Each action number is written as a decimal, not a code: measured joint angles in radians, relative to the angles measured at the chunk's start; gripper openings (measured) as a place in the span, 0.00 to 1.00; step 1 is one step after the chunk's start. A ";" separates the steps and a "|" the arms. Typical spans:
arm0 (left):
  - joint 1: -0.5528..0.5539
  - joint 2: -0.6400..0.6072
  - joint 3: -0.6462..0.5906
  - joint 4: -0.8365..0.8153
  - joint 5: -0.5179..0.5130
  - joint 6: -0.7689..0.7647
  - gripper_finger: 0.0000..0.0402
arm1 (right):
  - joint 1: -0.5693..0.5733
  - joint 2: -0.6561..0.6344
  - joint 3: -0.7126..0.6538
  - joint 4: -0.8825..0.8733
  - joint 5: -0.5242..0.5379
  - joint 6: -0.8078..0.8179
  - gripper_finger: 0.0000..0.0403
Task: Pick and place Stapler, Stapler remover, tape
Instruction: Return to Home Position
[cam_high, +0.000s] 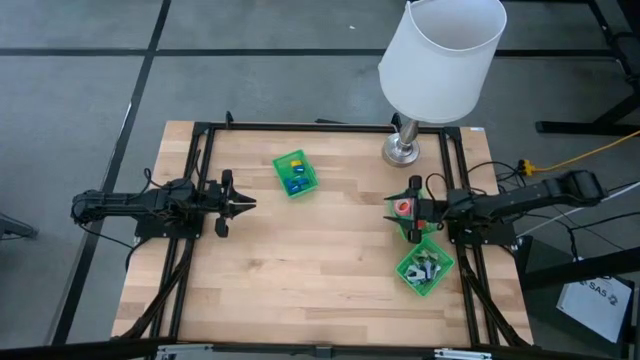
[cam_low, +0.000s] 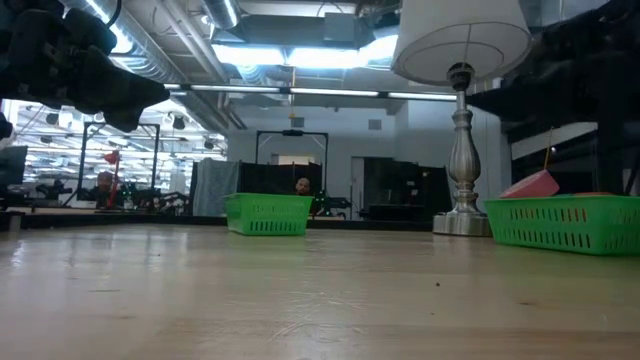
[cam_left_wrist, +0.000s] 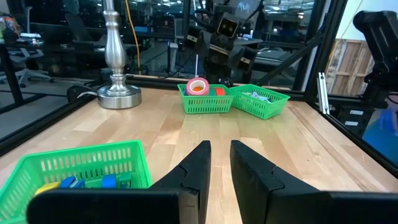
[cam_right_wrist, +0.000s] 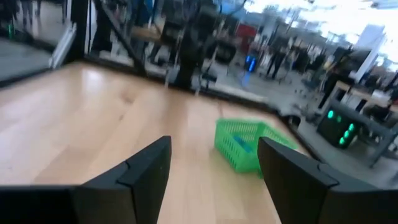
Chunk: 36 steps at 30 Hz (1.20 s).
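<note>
1. Left gripper (cam_left_wrist: 220, 165): seen at the table's (cam_high: 330, 300) left side in the high view, pointing toward centre. Fingers are set narrow, w/ a slim gap between them; nothing is held.
2. Right gripper (cam_right_wrist: 214, 165): seen at the table's right side in the high view, pointing toward centre, its tip over the tape bin (cam_left_wrist: 205, 104). Fingers are spread wide; nothing is held.
3. Tape (cam_left_wrist: 198, 86): one pink roll is seen upright in the tape bin, w/ a red-orange piece beside it. No. of rolls cannot be told.
4. Second bin (cam_left_wrist: 264, 109): placed just beside the tape bin, on the near-right part of the table in the high view. Small grey-white items (cam_high: 427, 266) are seen inside; type cannot be told.
5. Third bin (cam_left_wrist: 81, 163): placed at the table's far-centre, well apart from the other two and nearer the left gripper. Small blue and yellow pieces (cam_high: 295, 178) are seen inside; whether these are staplers cannot be confirmed.
6. Lamp (cam_high: 440, 55): white shade, metal base, stood at the far-right edge, near the tape bin.
7. No loose item is noted on the bare wood between the bins.
</note>
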 joint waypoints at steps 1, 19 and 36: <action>0.000 0.000 0.000 0.000 0.000 0.000 0.15 | -0.003 -0.013 0.000 -0.031 0.000 0.000 0.60; 0.000 0.000 0.000 0.000 0.000 0.000 0.15 | 0.046 -0.311 0.000 -0.242 0.000 0.000 0.60; 0.000 0.000 0.000 0.000 0.000 0.000 0.15 | 0.057 -0.680 0.000 -0.668 -0.001 0.000 0.60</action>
